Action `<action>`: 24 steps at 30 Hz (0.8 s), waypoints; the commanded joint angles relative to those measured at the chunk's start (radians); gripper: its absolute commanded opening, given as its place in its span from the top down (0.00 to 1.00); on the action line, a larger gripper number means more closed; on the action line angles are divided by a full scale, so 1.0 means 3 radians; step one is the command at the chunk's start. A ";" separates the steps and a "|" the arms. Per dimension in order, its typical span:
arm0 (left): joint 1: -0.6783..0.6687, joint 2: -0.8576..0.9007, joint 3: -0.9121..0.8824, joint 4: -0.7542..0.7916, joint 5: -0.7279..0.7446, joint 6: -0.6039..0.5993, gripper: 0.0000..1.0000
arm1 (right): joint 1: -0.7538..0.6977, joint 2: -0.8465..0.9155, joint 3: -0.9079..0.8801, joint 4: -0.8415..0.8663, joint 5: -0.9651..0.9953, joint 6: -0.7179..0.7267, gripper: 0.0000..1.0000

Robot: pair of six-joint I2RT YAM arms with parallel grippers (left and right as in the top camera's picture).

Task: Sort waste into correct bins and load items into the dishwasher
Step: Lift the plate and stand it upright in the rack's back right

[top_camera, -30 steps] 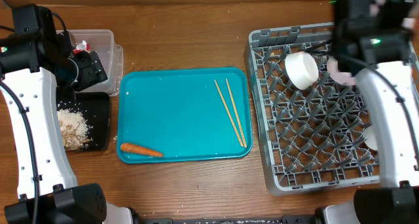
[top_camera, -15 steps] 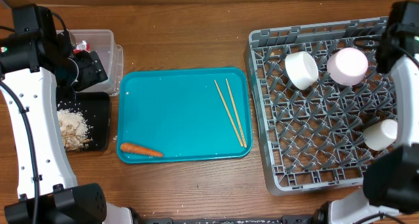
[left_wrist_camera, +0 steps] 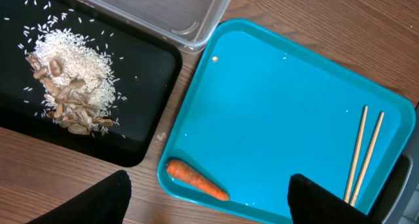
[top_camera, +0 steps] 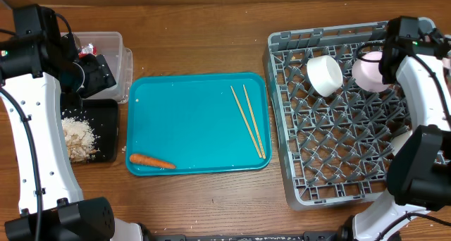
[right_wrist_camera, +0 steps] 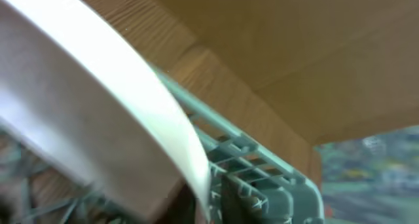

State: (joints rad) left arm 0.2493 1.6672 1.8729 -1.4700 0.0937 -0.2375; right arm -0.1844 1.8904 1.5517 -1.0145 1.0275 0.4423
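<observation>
My right gripper (top_camera: 386, 61) is opening at the rim of a pale-pink bowl (top_camera: 366, 75) at the back right of the grey dish rack (top_camera: 338, 170). The right wrist view shows that bowl (right_wrist_camera: 98, 86) blurred and very close. A white bowl (top_camera: 324, 73) and a small white cup (top_camera: 399, 145) lie in the rack. My left gripper (top_camera: 95, 75) is open and empty over the bins. The carrot (top_camera: 151, 161) and chopsticks (top_camera: 248, 121) lie on the teal tray (top_camera: 197, 128). Rice (top_camera: 77, 137) sits in the black tray (top_camera: 109, 121). A red wrapper (top_camera: 87, 50) is in the clear tub (top_camera: 113, 42).
The left wrist view shows the rice (left_wrist_camera: 72, 86), the carrot (left_wrist_camera: 196, 179), the chopsticks (left_wrist_camera: 363, 152) and the teal tray (left_wrist_camera: 275, 86). The rack's raised corner (right_wrist_camera: 262, 178) is just behind the bowl. The large plate is out of view.
My right arm swung away to the right edge and came back over the pale-pink bowl. The left arm and the tray's contents have not moved.
</observation>
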 commanded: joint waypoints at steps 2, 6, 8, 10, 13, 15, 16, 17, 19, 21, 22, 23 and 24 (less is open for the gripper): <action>-0.0003 0.0004 0.0025 0.0014 0.0039 -0.0072 0.21 | 0.0117 -0.0010 -0.0001 -0.0081 -0.0291 0.0010 0.18; -0.0003 0.0004 0.0025 0.0010 0.0039 -0.0072 0.21 | 0.0142 -0.0061 0.0013 -0.0083 -0.0324 0.0009 0.08; -0.0003 0.0004 0.0025 0.0001 0.0039 -0.0072 0.21 | 0.0141 -0.0117 0.0061 -0.0078 -0.0493 0.0008 0.07; -0.0003 0.0004 0.0025 -0.0003 0.0038 -0.0072 0.21 | 0.0141 -0.0200 0.0140 -0.0062 -0.0790 -0.0001 0.07; -0.0003 0.0004 0.0025 -0.0013 0.0038 -0.0072 0.20 | 0.0141 -0.0336 0.0300 -0.0019 -0.1376 -0.0155 0.07; -0.0003 0.0004 0.0025 -0.0014 0.0038 -0.0072 0.20 | 0.0141 -0.0440 0.0406 0.0022 -0.1804 -0.0322 0.07; -0.0003 0.0004 0.0025 -0.0015 0.0038 -0.0072 0.20 | 0.0151 -0.0496 0.0458 0.0032 -0.2040 -0.0432 0.07; -0.0003 0.0004 0.0025 -0.0022 0.0038 -0.0072 0.20 | 0.0156 -0.0548 0.0495 0.0042 -0.2232 -0.0546 0.07; -0.0003 0.0004 0.0025 -0.0038 0.0038 -0.0072 0.19 | 0.0156 -0.0664 0.0525 0.0052 -0.2594 -0.0628 0.06; -0.0003 0.0004 0.0025 -0.0062 0.0039 -0.0074 0.18 | 0.0156 -0.0750 0.0525 0.0019 -0.3635 -0.0895 0.10; -0.0003 0.0004 0.0025 -0.0067 0.0039 -0.0074 0.16 | 0.0158 -0.0750 0.0525 -0.0008 -0.4037 -0.1047 0.13; -0.0004 0.0004 0.0025 -0.0075 0.0039 -0.0074 0.14 | 0.0168 -0.0748 0.0521 -0.0047 -0.4491 -0.1180 0.17; -0.0004 0.0004 0.0025 -0.0080 0.0038 -0.0072 0.11 | 0.0182 -0.0732 0.0516 -0.0084 -0.4822 -0.1263 0.19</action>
State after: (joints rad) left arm 0.2493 1.6672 1.8729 -1.4887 0.0937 -0.2386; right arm -0.1387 1.6756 1.6905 -1.0183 0.1036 0.2188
